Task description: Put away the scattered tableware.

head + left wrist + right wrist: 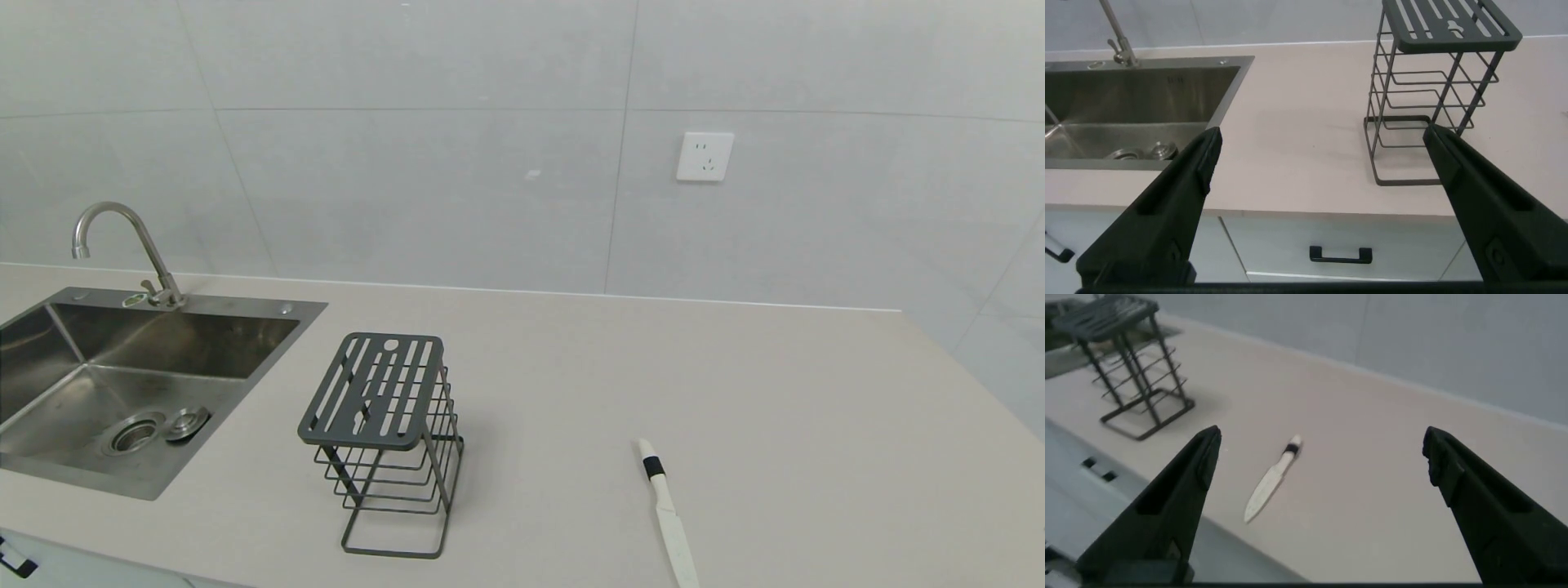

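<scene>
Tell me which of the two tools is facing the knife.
The right tool: the white knife lies flat on the counter ahead of it, between its open jaws. The left tool faces the wire rack and the sink instead.

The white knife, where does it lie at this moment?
In the head view the white knife lies flat on the counter on the robot's right, near the front edge, right of the dark wire rack.

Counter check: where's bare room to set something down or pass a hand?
Widest free patch: the counter behind and right of the knife, back to the wall. Also free: the strip between rack and knife, and behind the rack. Tightest: the gap between sink and rack.
</scene>
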